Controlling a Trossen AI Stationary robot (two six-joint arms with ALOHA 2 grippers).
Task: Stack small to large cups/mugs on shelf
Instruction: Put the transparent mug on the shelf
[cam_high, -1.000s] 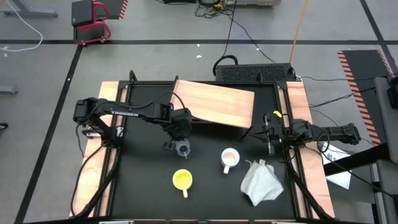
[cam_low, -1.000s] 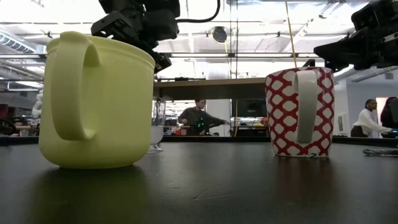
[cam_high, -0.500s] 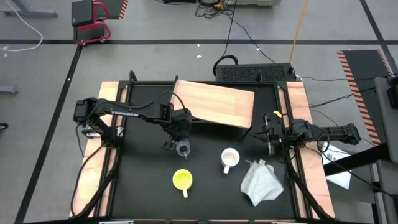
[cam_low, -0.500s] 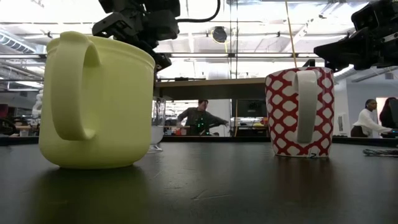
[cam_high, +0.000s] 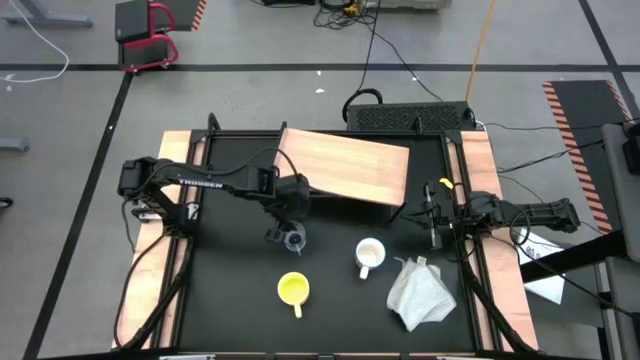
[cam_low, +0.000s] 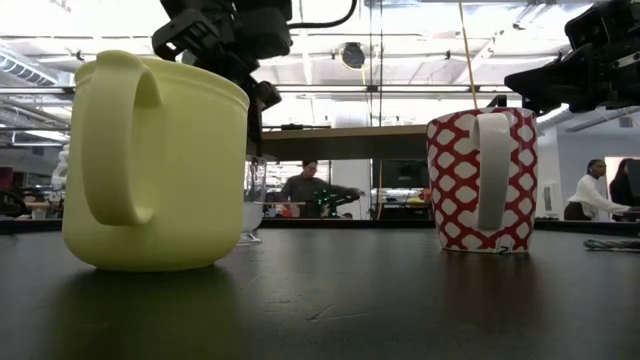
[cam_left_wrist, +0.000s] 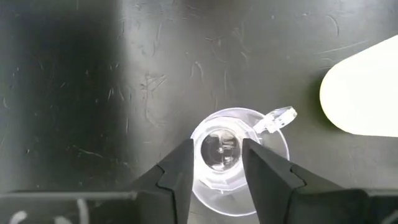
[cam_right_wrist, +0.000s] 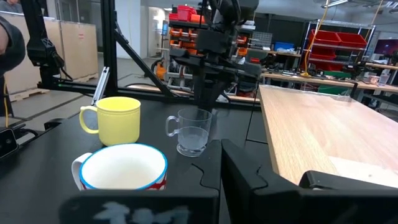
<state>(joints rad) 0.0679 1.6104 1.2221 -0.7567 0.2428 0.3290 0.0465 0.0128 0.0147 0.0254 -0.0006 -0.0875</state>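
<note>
The small clear glass cup (cam_left_wrist: 239, 158) stands upright on the black table, its handle (cam_left_wrist: 277, 118) to one side. My left gripper (cam_left_wrist: 217, 168) hangs open right over it, pointing down. One finger is over the rim and the other over the cup's mouth. The yellow mug (cam_high: 293, 289) and the white mug with a red pattern (cam_high: 370, 256) stand nearer the front edge. The wooden shelf (cam_high: 350, 165) sits at the back. My right gripper (cam_high: 432, 228) rests shut at the table's right side. My left gripper comes at the glass cup from above, its fingers (cam_left_wrist: 180, 171) pointing down at the level of the rim (cam_right_wrist: 194, 113). Whether they touch the rim, I cannot tell. The cup stands on its base on the table.
A crumpled white cloth (cam_high: 420, 292) lies at the front right, beside the white mug. Pale wooden strips (cam_high: 150, 280) run along both table sides. People show in the room beyond the table (cam_low: 315, 190).
My left gripper has opened above the glass cup. In the low view one finger now reaches down beside the yellow mug's rim. The cup and both mugs have stayed where they were.
</note>
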